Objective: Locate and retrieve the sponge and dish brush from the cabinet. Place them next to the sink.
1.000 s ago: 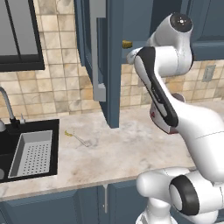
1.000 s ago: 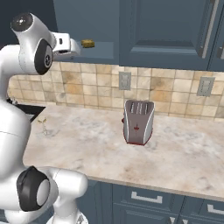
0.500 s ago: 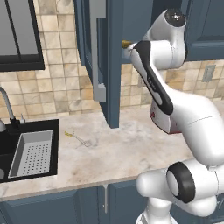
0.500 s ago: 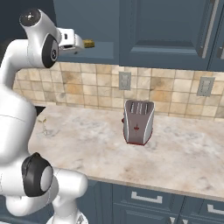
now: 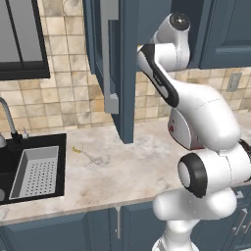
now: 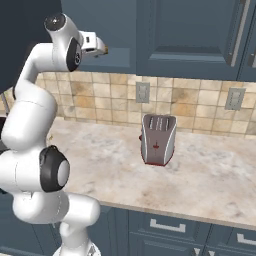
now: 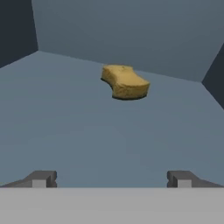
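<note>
Blue cabinet [image 7: 131, 35] shelf holds ochre, notched sponge [image 7: 125, 82]

Ochre-yellow sponge [image 7: 125, 82]; dark blue cabinet [image 5: 128, 59]; black sink [image 5: 29, 169].

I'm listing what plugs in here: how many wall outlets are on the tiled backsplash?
2 in the right base view: one outlet above the toaster, another farther right. The left base view shows one at its right edge, probably one of these. The arm may hide more.
</note>
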Controlling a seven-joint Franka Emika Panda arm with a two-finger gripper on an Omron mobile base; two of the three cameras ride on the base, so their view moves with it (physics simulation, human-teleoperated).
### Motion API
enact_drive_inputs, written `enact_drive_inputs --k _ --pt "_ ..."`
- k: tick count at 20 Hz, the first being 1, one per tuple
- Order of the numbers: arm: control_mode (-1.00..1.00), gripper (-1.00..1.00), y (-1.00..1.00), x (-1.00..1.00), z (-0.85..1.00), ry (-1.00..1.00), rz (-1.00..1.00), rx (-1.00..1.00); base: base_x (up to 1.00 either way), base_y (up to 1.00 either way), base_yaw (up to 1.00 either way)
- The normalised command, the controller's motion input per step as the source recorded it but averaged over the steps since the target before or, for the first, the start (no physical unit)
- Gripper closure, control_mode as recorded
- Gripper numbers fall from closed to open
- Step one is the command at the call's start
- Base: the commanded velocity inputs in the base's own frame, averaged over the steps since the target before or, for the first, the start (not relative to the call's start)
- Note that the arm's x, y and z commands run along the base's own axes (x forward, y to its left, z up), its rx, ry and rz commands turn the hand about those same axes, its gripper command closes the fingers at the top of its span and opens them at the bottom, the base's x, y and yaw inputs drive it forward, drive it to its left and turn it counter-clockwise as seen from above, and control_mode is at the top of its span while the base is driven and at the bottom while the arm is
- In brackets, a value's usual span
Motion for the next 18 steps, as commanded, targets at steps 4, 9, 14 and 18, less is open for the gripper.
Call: enact_drive_inputs --k 4,9,14,18 --pt "-1.0 -1.0 0.0 0.56 0.1 0.11 0.0 0.0 0.0 0.0 0.0" --pt "-1.0 -1.0 -0.02 0.49 0.24 0.17 0.01 0.0 0.0 0.0 0.0" --pt "-1.0 -1.0 -0.06 0.44 0.14 0.09 0.01 0.0 0.0 0.0 0.0" --pt "-1.0 -1.0 0.0 0.38 -0.03 0.08 0.0 0.0 0.0 0.0 0.0"
